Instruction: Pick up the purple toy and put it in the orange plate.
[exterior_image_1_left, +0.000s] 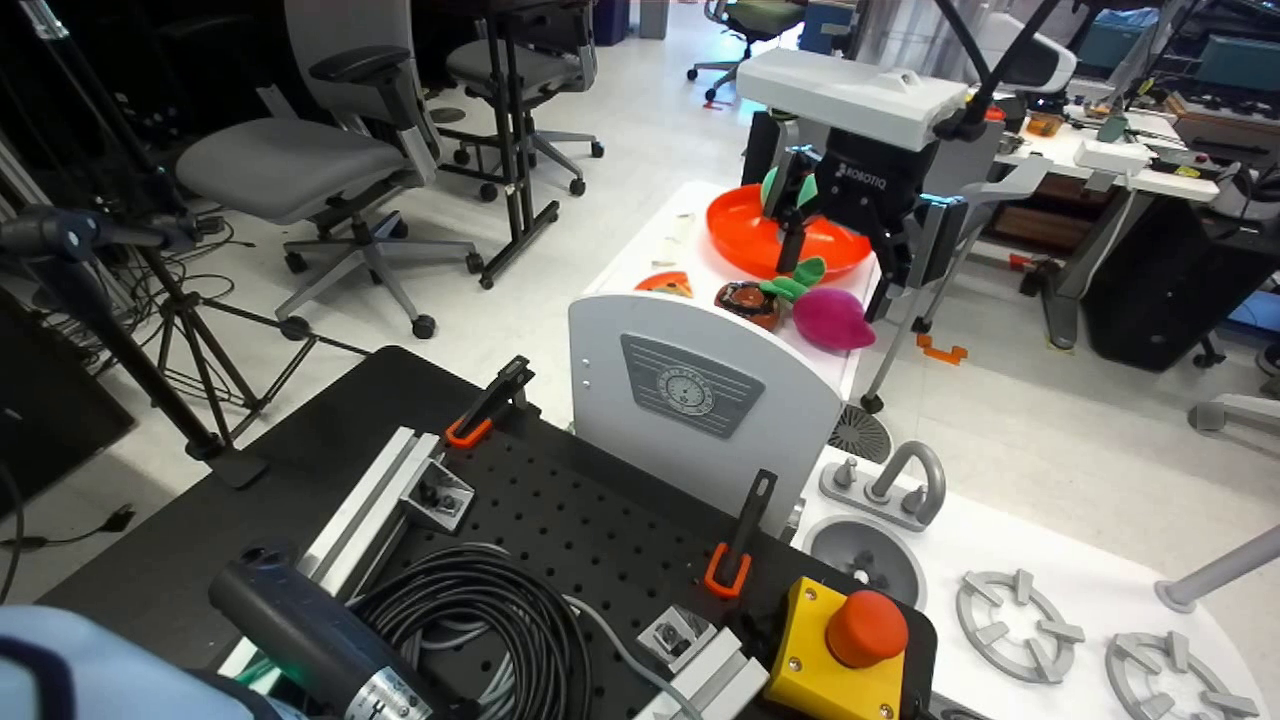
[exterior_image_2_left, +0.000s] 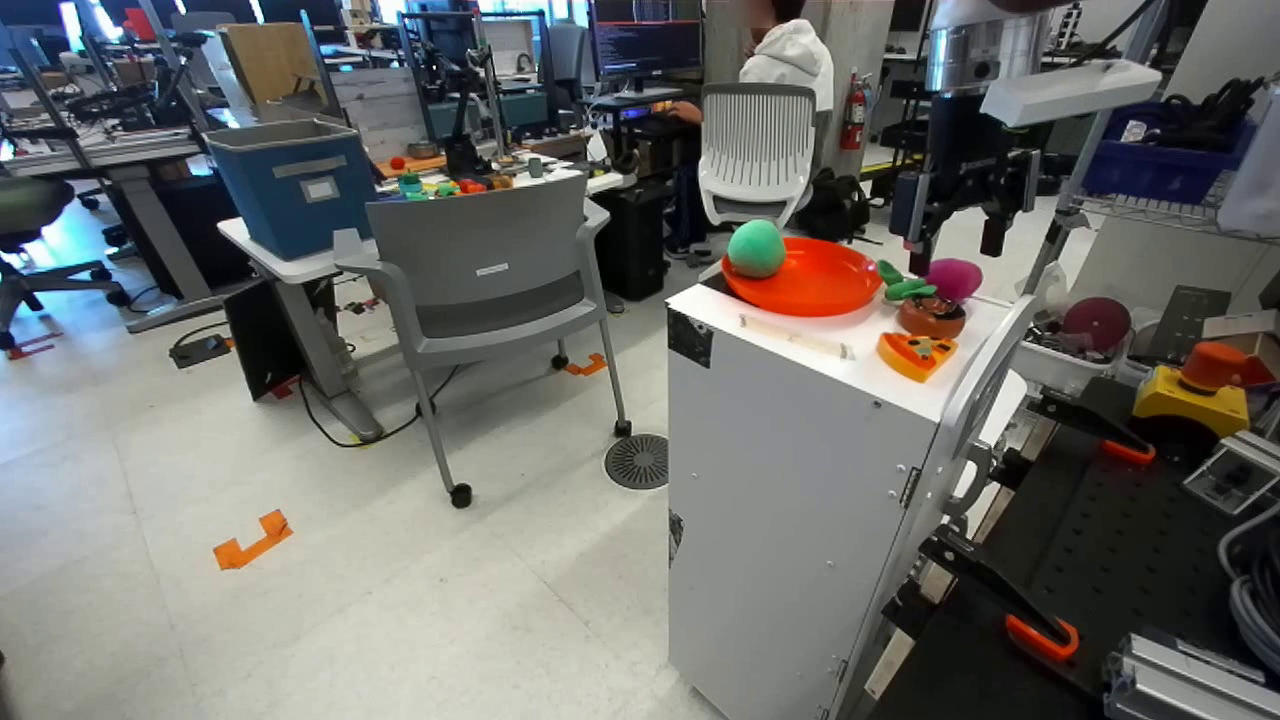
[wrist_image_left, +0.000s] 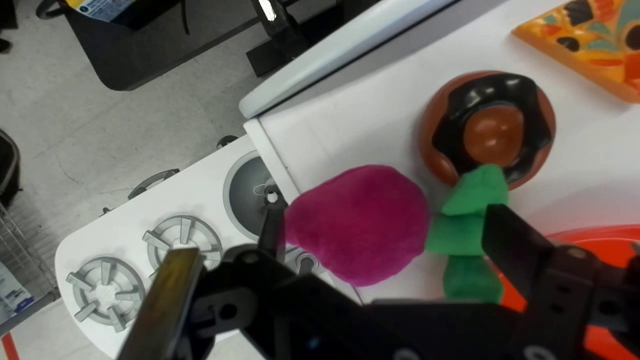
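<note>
Seemingly just above purple toy (wrist_image_left: 357, 225), claw (exterior_image_1_left: 832, 286) pointing down, spread wide.

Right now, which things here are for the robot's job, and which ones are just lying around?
For the job:
purple toy, to be picked up
orange plate, where it should go
robot's hand, open, to do the picking

Just lying around:
green round toy, at the plate's edge
doughnut-like toy, beside the purple toy
pizza slice toy

White cabinet top (wrist_image_left: 330, 135) bearing orange plate (exterior_image_2_left: 818, 288), purple toy (wrist_image_left: 360, 225) (leafy), doughnut (wrist_image_left: 492, 130), pizza slice (exterior_image_2_left: 915, 354)
</note>
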